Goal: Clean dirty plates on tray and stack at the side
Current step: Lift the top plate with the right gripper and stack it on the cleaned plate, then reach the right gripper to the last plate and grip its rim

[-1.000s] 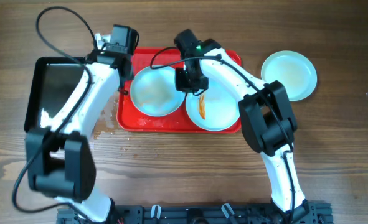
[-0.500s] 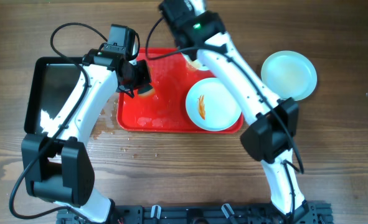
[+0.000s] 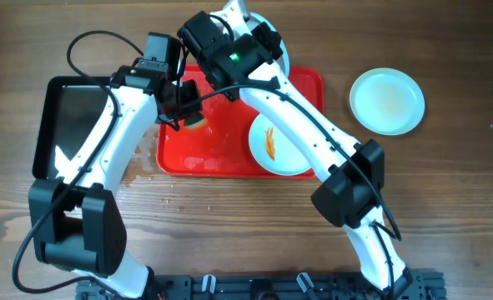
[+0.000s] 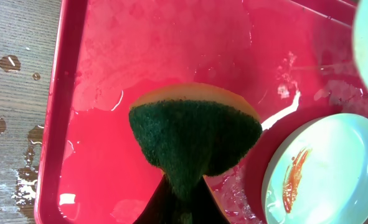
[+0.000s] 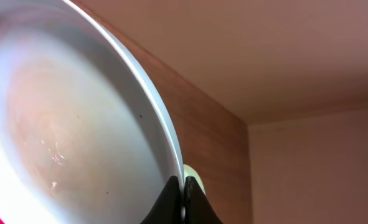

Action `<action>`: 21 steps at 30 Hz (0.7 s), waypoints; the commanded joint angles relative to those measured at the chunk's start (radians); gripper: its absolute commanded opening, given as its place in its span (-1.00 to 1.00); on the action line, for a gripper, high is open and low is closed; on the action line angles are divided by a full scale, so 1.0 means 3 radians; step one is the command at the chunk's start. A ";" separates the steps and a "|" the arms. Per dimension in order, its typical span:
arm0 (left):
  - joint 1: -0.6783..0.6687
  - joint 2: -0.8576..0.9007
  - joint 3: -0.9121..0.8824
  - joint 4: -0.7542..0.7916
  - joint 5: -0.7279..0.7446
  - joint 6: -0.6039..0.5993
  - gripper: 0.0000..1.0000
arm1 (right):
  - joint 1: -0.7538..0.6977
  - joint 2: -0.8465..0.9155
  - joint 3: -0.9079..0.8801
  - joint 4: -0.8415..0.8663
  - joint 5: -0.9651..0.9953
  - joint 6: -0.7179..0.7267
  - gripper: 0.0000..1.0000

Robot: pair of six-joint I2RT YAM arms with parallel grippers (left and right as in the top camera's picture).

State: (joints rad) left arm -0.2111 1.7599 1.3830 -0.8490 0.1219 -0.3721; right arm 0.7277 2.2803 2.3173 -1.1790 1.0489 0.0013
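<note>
Lifting since a second ago, your right gripper (image 5: 184, 186) pinches the round pale-blue plate (image 5: 65, 124) clear of the large red plastic tray (image 4: 103, 56); left gripper (image 4: 182, 202) clamps a green-yellow sponge (image 4: 193, 134).

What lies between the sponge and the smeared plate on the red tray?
Only bare, wet tray floor, per the left wrist view; sponge and smeared plate are apart.

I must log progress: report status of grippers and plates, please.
Left gripper shut on sponge, over tray. Right gripper shut on lifted plate. Smeared plate on tray, under right arm; third plate on table.
</note>
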 commanded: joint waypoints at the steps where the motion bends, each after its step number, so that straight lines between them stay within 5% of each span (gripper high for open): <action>1: -0.0009 -0.0019 0.0034 0.0010 0.0052 -0.0020 -0.92 | -0.0071 -0.0108 0.0057 -0.0072 -0.0182 0.0111 -0.91; 3: -0.0009 -0.0019 0.0034 0.0010 0.0052 -0.0022 -0.92 | -0.0141 -0.0108 0.0057 -0.0163 -0.0226 0.0346 -0.91; 6: -0.0009 -0.0019 0.0034 0.0009 0.0052 -0.0022 -0.92 | -0.0462 -0.0109 0.0058 -0.0200 -0.1853 0.0011 -0.92; 12: -0.0009 -0.0019 0.0034 0.0008 0.0052 -0.0020 -0.92 | -0.2029 -0.0271 0.0064 -0.0590 -0.4524 0.0430 -0.92; 15: -0.0009 -0.0019 0.0034 0.0010 0.0052 -0.0020 -0.92 | -0.3117 -0.0262 -0.0056 -0.0958 -0.5035 0.0175 -0.91; 21: -0.0009 -0.0019 0.0034 0.0036 0.0052 -0.0020 -0.92 | -0.4290 -0.0262 -0.0607 -0.0791 -0.5056 0.0010 -0.91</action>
State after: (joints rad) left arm -0.2111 1.7599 1.3830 -0.8440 0.1223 -0.3721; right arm -0.4992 2.2372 2.2086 -1.4593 -0.4061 0.0284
